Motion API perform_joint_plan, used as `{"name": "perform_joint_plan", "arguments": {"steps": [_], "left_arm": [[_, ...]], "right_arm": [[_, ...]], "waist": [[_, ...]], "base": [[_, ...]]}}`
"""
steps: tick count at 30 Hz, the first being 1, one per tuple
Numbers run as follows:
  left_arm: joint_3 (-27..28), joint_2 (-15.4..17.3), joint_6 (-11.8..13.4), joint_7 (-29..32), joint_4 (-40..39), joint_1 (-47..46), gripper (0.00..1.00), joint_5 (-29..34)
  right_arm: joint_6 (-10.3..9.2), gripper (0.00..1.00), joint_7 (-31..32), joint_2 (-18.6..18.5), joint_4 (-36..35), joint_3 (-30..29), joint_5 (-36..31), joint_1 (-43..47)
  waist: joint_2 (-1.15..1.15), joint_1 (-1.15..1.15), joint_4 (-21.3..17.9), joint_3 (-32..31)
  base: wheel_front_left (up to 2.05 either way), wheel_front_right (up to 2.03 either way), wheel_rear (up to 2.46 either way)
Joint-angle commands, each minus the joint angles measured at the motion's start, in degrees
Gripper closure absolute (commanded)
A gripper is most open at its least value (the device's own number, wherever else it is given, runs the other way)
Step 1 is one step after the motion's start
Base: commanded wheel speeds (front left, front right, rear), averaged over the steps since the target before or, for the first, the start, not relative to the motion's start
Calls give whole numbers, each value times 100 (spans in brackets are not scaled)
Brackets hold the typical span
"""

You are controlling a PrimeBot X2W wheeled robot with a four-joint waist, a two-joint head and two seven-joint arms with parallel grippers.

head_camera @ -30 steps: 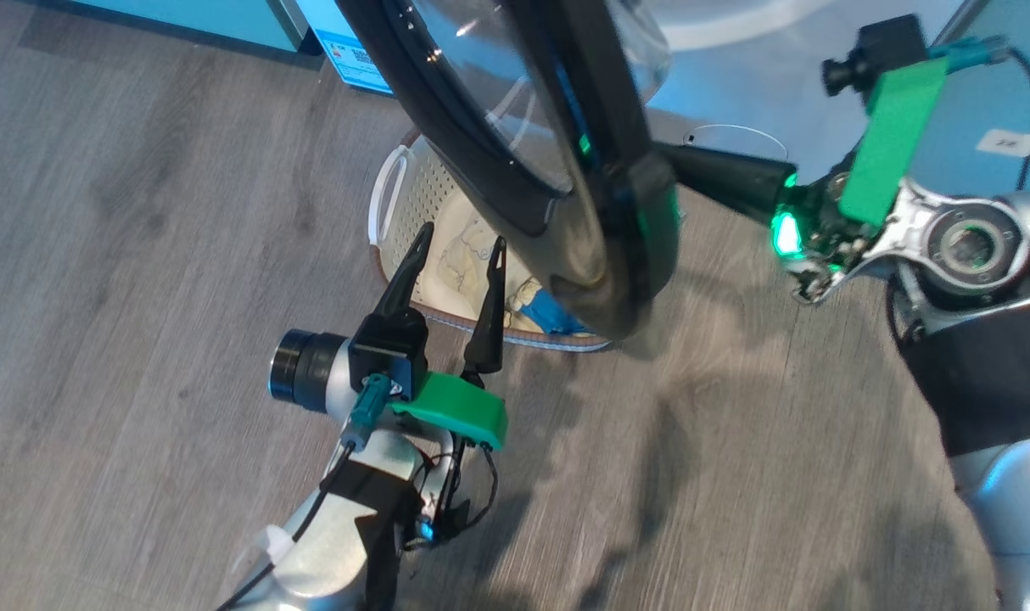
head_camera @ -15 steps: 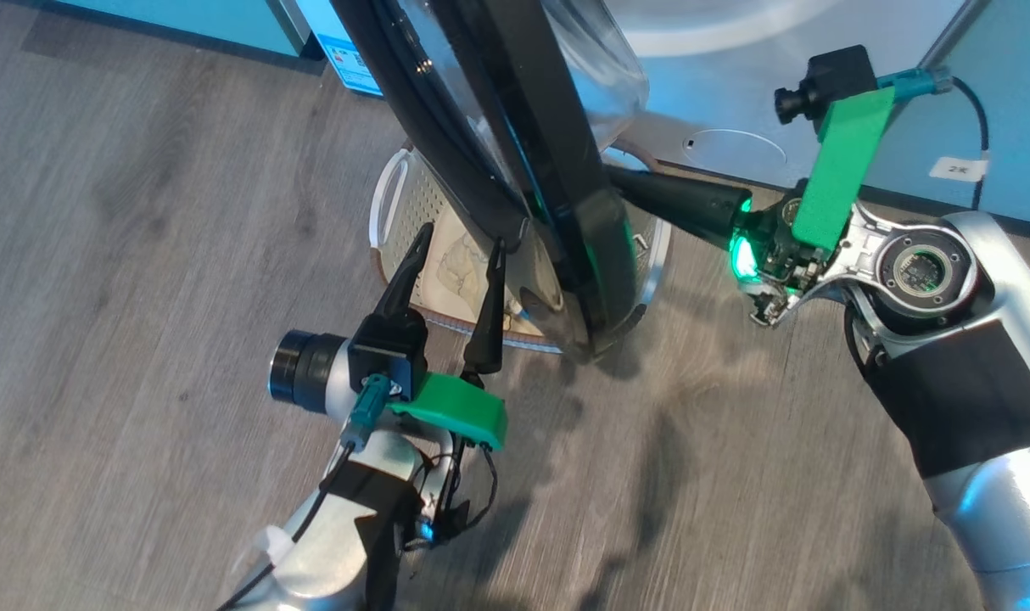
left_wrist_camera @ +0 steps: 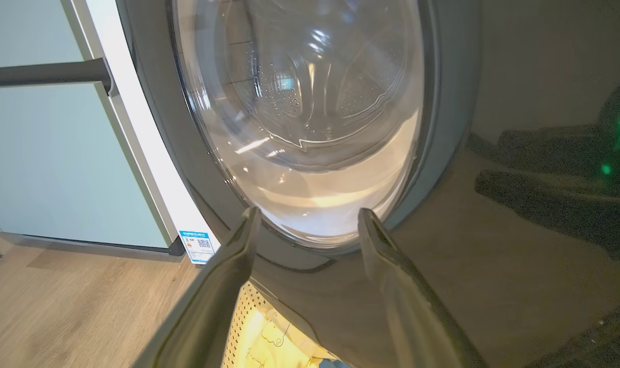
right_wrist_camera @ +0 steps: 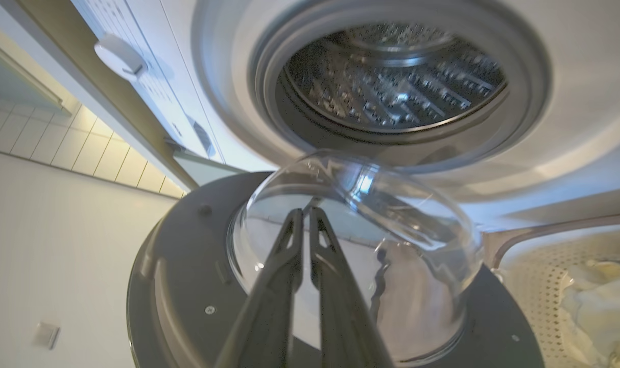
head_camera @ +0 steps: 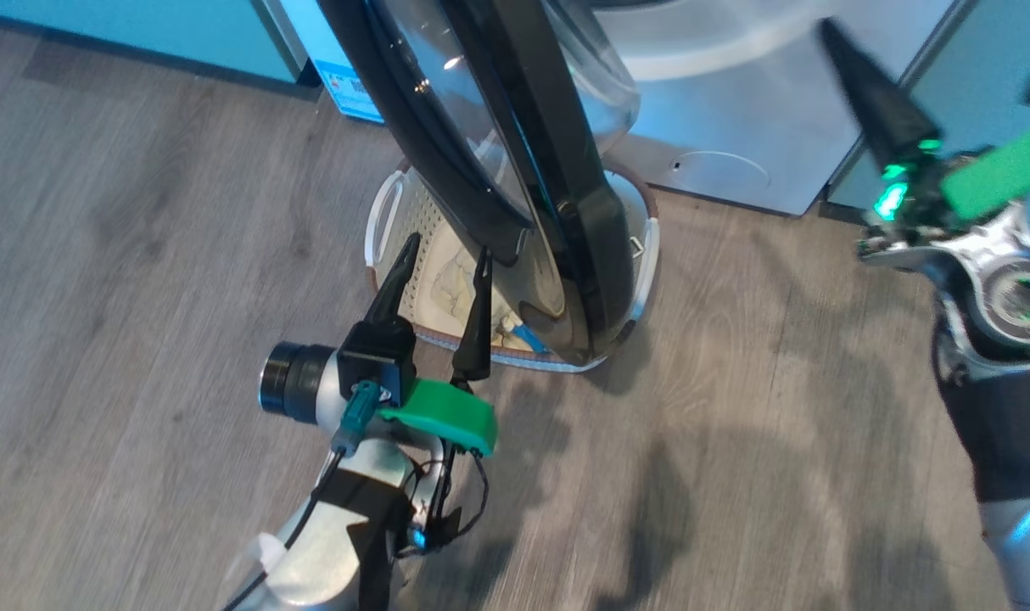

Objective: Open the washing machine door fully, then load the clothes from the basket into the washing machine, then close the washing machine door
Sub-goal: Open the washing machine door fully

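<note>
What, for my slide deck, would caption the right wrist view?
Shut right gripper facing the open washing machine door, steel drum beyond, basket of clothes at right.

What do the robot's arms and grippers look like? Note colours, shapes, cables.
The left gripper and right gripper each have two long, tapering black fingers. Behind sit green plastic brackets, a black cylindrical camera with a teal-plugged cable, silver forearms wrapped in black bands, and a glowing green light.
</note>
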Motion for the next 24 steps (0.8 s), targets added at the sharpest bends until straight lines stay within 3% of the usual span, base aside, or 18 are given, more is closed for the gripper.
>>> {"name": "perform_joint_plan", "arguments": {"steps": [1, 2, 14, 20, 24], "left_arm": [[220, 77, 32, -56, -138, 63, 0, -10], [236, 77, 23, -56, -130, 85, 0, -1], [456, 77, -93, -56, 15, 400, 0, 102], [575, 89, -144, -56, 64, 586, 0, 162], [676, 111, -178, -56, 94, 728, 0, 193]], "right_arm": [[-15, 11, -348, -33, -337, -123, -186, 110], [-15, 0, -539, -106, -401, -173, -353, 193], [-15, 0, -2606, -563, -327, -826, -2179, 1557], [-15, 0, -2940, -629, -217, -1061, -3416, 2106], [-15, 0, -3013, -460, -327, -1355, -4399, 2543]], "waist": [[0, 0, -56, -76], [0, 0, -73, -98], [0, 0, -287, -588], [0, 0, -435, -836], [0, 0, -555, -1008]], "base": [[0, 0, 0], [0, 0, 0], [0, 0, 0], [0, 0, 0], [0, 0, 0]]}}
